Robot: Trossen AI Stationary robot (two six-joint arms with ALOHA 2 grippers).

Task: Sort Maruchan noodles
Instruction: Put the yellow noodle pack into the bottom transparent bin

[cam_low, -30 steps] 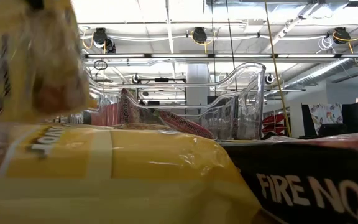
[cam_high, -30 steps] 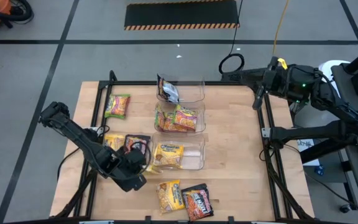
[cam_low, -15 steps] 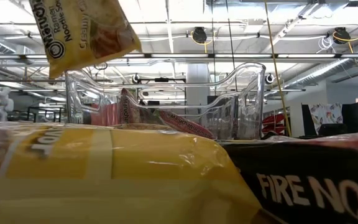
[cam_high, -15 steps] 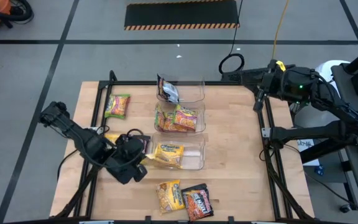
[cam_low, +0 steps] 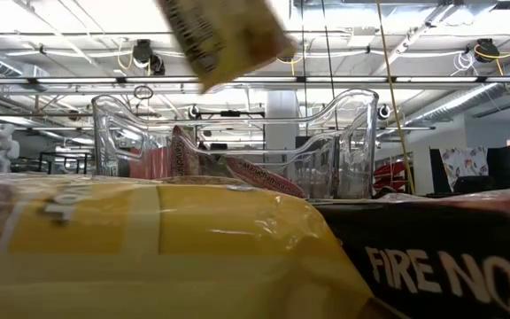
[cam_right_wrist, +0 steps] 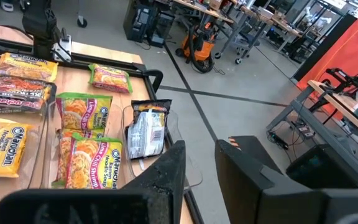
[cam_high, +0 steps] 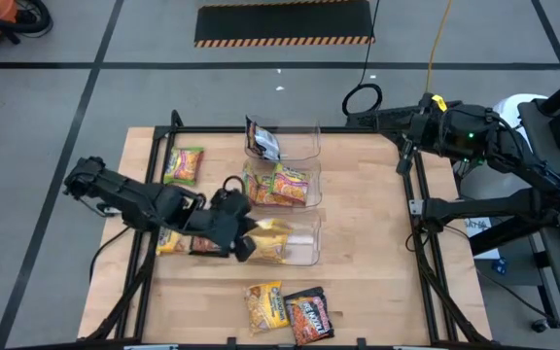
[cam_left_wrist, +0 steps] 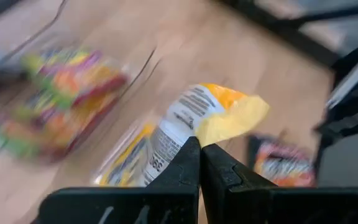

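On the wooden surface [cam_high: 367, 243] three clear plastic bins stand in a column at the middle of the high view. The top bin [cam_high: 295, 142] holds one dark packet [cam_high: 263, 142] standing on edge. The middle bin [cam_high: 282, 185] holds green-yellow Maruchan packets [cam_high: 290, 184]; two labels can be read, and whether more lie beneath them I cannot tell. The bottom bin [cam_high: 299, 243] holds one yellow packet [cam_high: 272, 245] lying flat.

The left hand [cam_high: 244, 236] hangs over the left edge of that bottom bin, its fingers pinched shut on the corner of another yellow Maruchan packet [cam_left_wrist: 210, 115], which dangles beyond the fingertips in the left wrist view and shows at the upper middle of the low view.

Loose on the surface are one green-yellow packet [cam_high: 185, 165] at the upper left, a yellow packet [cam_high: 265, 307] and a dark Fire Noodle packet [cam_high: 307, 315] side by side at the lower middle, and a yellow packet [cam_high: 171, 242] left of the bottom bin, half hidden by the arm; more may lie under the arm.

The right hand [cam_high: 403, 129] rests off the upper right corner of the surface, fingers parted and holding nothing.

The surface sits in a black frame on a grey floor crossed with dark lines; a black mat [cam_high: 283, 21] edged in yellow-and-black stripes lies at the top. The low view looks past the packets into a hall with ceiling lights and pipes.
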